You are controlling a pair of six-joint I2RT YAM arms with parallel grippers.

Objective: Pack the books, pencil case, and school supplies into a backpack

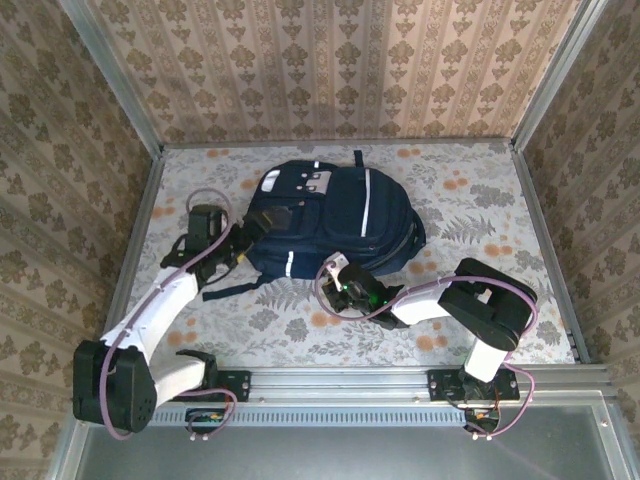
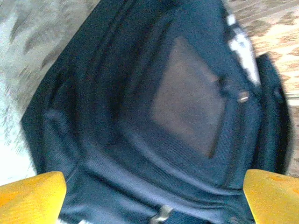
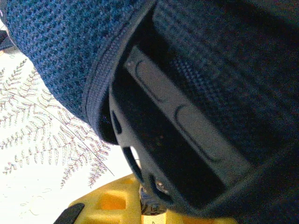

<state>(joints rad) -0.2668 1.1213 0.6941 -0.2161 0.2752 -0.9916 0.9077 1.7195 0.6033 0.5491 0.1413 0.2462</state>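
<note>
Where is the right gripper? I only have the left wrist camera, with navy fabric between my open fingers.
Observer: From above, the right gripper sits at the backpack, on its near edge. Your left gripper is at its left side.
Operator: Is it holding anything?
Observer: Its wrist camera shows it shut, with a zippered fabric edge bunched against it. The fabric looks pinched.
Operator: How does the bag lie?
Observer: Flat on the table, with its white-grey patch toward the far wall.
</note>
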